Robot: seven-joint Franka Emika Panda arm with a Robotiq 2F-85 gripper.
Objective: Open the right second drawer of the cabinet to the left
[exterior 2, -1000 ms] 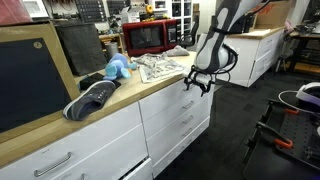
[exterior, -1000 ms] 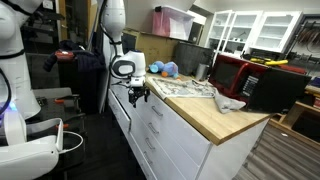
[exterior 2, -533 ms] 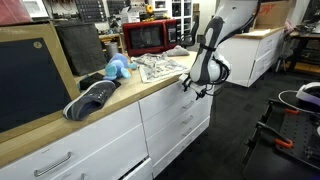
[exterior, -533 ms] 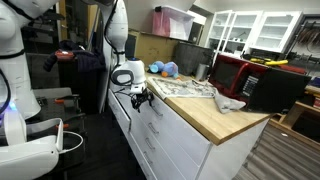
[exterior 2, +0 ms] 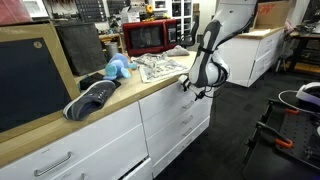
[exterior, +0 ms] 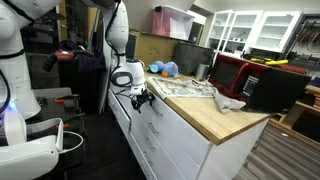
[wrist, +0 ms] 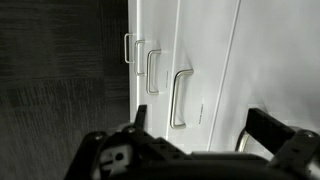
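Now | over the last second I closed the gripper (exterior 2: 193,88) in on the cabinet (exterior: 190,145) front, then nearly stopped | fingers apart, holding nothing | drawer (exterior 2: 172,110) shut, just beside gripper | handle (wrist: 180,100) grasp likely next.

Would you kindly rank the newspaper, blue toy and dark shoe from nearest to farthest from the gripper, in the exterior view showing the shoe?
From the gripper:
1. Newspaper, on the countertop right beside it.
2. Blue toy, further along the countertop.
3. Dark shoe, beyond the toy, near the front edge.
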